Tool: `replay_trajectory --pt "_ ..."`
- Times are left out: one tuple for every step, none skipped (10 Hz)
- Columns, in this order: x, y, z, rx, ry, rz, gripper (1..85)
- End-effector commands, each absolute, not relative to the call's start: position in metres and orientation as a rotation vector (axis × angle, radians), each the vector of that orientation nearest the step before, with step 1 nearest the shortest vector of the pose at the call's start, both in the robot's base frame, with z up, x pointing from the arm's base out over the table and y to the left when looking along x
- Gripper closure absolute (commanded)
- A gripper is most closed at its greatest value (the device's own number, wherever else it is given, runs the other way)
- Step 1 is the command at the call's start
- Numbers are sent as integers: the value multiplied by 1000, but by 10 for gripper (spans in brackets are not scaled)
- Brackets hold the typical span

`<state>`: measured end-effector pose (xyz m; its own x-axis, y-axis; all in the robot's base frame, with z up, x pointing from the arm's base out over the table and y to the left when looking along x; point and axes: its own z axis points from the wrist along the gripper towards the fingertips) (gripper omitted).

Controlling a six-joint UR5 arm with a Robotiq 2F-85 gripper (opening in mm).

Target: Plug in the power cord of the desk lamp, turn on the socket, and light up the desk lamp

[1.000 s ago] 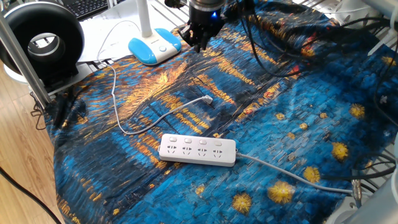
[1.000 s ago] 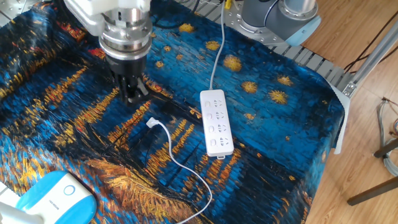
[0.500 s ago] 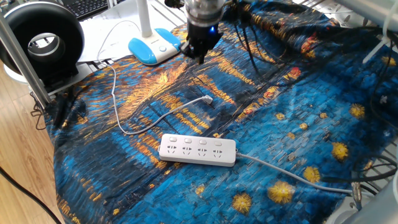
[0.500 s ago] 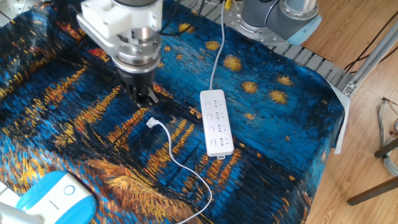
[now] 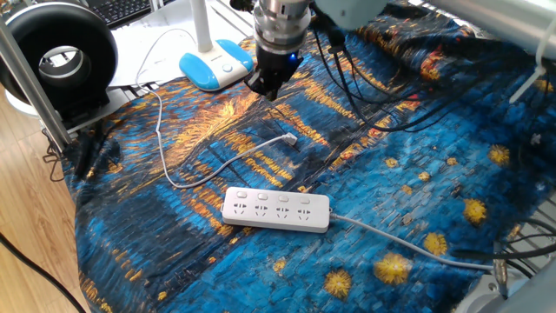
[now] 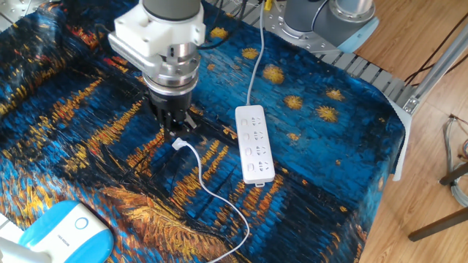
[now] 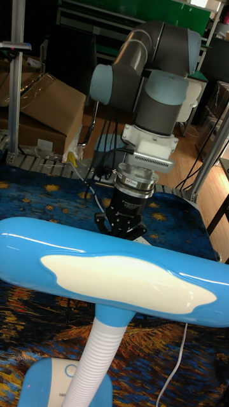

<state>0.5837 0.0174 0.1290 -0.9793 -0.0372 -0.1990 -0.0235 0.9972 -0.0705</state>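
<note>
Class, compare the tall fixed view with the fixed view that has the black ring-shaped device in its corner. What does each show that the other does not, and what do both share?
Only the tall fixed view shows the desk lamp's blue and white head and the arm's grey upper joints.

Of the two, only the view with the black ring-shaped device shows the whole socket, with nothing plugged into it, and the power cord's plug lying loose on the cloth.

Both show the gripper hanging above the blue patterned cloth, and the lamp's stem and base.
</note>
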Motion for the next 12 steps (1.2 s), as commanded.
replay_trajectory --pt "585 24 122 -70 2913 -77 843" --pt "584 40 122 -48 2918 5 843" --pt "584 31 124 -43 2921 -49 843" --pt "587 7 130 -73 2913 -199 843" --pt "586 2 137 -83 2930 -234 843" --pt "585 6 138 -69 2939 -211 843" --pt "584 5 139 -63 2947 -202 843" --pt "577 3 138 -51 2976 -205 843" --pt "576 -2 138 -49 2978 -234 843" --pt "577 -2 139 -51 2975 -232 843" --pt "573 3 137 -57 2991 -206 843" --pt "571 3 135 -58 2997 -204 843"
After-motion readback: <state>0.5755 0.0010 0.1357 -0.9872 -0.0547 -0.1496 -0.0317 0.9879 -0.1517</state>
